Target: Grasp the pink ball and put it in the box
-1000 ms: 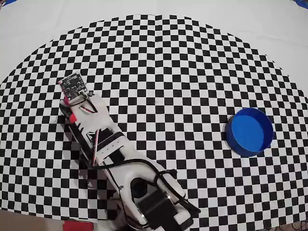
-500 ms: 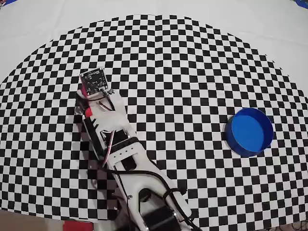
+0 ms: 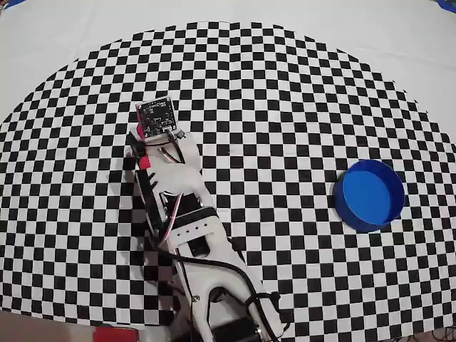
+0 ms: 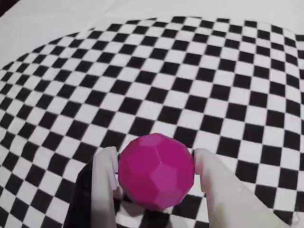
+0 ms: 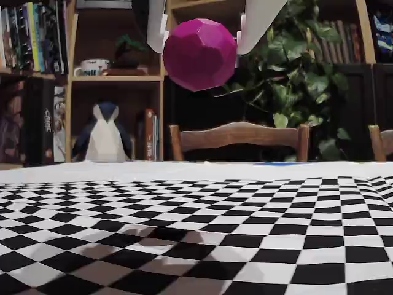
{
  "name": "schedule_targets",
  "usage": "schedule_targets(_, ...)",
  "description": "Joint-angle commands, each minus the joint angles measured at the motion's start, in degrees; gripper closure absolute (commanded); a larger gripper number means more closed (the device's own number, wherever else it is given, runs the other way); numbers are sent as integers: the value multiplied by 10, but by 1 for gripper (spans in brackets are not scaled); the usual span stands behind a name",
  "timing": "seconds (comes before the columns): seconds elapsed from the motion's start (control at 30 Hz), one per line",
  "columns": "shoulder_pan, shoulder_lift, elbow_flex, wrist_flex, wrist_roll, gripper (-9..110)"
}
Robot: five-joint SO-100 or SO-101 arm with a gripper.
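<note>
The pink ball is pinched between the two white fingers of the gripper and is held well above the checkered mat, over its left half in the overhead view. Being round, it shows no long axis. The box is seen near the mat's right edge, well apart, with bare checkered surface between them.
</note>
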Motion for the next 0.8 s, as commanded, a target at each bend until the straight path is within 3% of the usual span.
schedule_targets(0.0,22,25,-1,2,-4,101)
schedule_targets(0.77,187,113,18,22,-4,101)
